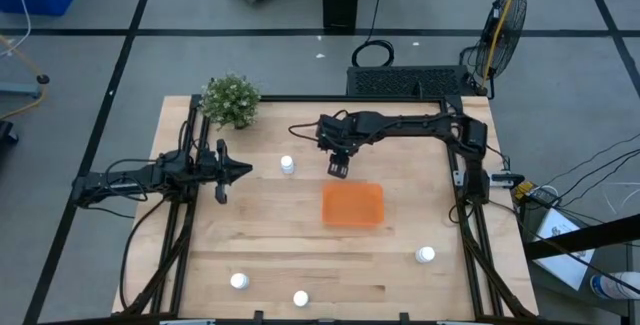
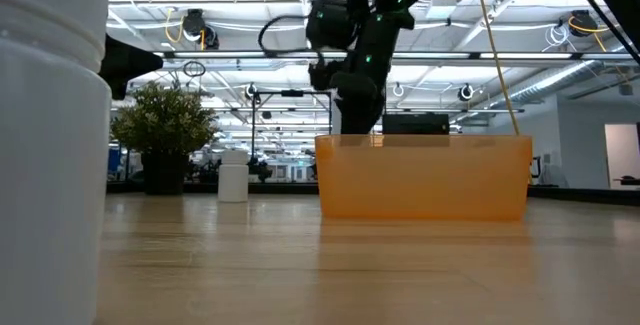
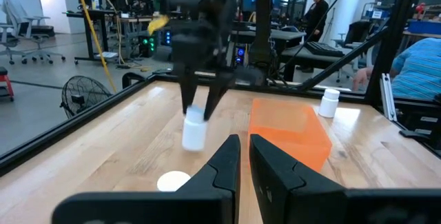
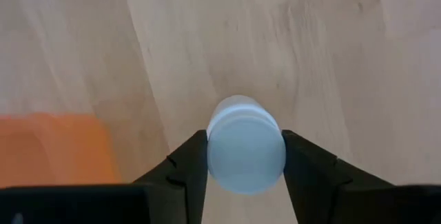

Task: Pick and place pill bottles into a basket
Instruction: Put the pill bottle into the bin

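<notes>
The right arm's tool [image 1: 338,168] hangs above the wooden desk [image 1: 270,235], its two fingers [image 4: 189,169] clamped on the sides of a white pill bottle [image 4: 245,145] seen cap-on from the wrist view. From the left wrist view the held bottle [image 3: 193,127] hangs upright between the fingers, clear of the desk, just beside the orange basket [image 1: 352,205] at its far edge from the front of the desk. The level view shows the basket [image 2: 423,177] resting on the desk with the dark arm behind it.

A second bottle [image 1: 287,165] stands near the held one, between the two tools and close to the green potted plant [image 1: 231,100] at the desk's far left corner. Two more bottles [image 1: 239,281] [image 1: 300,298] stand near the front edge, well apart from the basket, and another [image 1: 426,255] sits toward the front right.

The left arm's tool [image 1: 240,170] waits over the left side of the desk, pointing toward the centre, its fingers [image 3: 227,162] nearly together and gripping nothing.
</notes>
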Controlling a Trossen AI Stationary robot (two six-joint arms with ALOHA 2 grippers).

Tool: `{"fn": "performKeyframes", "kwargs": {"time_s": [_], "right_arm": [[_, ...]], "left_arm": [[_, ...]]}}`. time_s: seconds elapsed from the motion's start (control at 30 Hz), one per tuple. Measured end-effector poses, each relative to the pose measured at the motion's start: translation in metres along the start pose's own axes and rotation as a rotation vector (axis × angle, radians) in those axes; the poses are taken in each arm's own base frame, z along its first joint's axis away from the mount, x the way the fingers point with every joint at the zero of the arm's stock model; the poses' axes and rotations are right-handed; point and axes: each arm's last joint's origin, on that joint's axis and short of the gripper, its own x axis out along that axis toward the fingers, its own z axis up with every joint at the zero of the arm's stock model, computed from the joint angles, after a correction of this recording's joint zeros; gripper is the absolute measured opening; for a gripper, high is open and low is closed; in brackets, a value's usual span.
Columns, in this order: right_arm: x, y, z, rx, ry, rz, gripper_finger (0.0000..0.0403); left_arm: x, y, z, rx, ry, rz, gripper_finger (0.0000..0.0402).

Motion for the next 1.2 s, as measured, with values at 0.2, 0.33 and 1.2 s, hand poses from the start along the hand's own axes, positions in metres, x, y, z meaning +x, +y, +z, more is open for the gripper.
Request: {"fn": "performKeyframes", "kwargs": {"time_s": [0.2, 0.33, 1.2], "right_arm": [[-0.049, 0.011, -0.002, -0.006, -0.115, -0.023, 0.014], [-0.086, 0.023, -0.011, 0.021, -0.168, -0.019, 0.014], [-0.076, 0.11, -0.084, 0.134, 0.054, 0.042, 0.014]], "left_arm": [[0.0, 0.0, 0.0, -0.004, 0.0, 0.0, 0.0037], [0.0, 0.0, 0.0, -0.004, 0.0, 0.0, 0.0037], [0.002, 0.0, -0.003, -0.025, 0.034, 0.002, 0.0037]]}}
